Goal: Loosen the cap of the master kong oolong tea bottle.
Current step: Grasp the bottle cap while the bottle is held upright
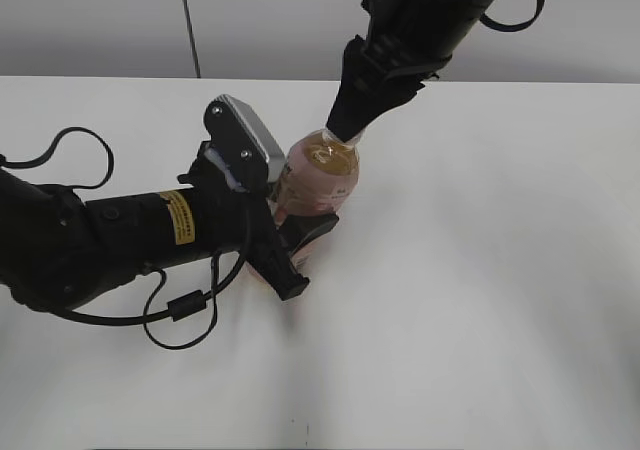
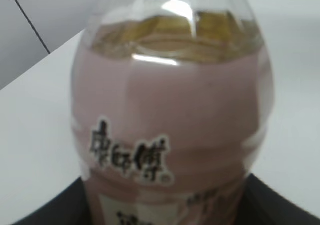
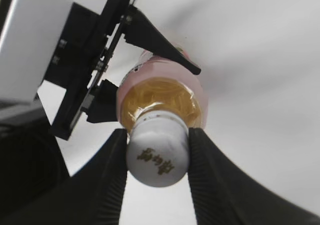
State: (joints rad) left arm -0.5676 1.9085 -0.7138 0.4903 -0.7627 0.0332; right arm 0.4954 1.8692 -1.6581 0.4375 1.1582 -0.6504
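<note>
The master kong oolong tea bottle, clear with amber tea and a pink label, is held tilted to the right over the white table. My left gripper is shut on its lower body; the label fills the left wrist view with a dark finger at each bottom corner. My right gripper comes down from the upper right and is shut on the cap, which it hides in the exterior view. In the right wrist view the white cap with a dark mark sits squeezed between the two black fingers, with the bottle's shoulder behind it.
The left arm lies along the table's left side with loose black cables. The left wrist's camera housing sits close beside the bottle's shoulder. A grey wall runs behind the table's far edge.
</note>
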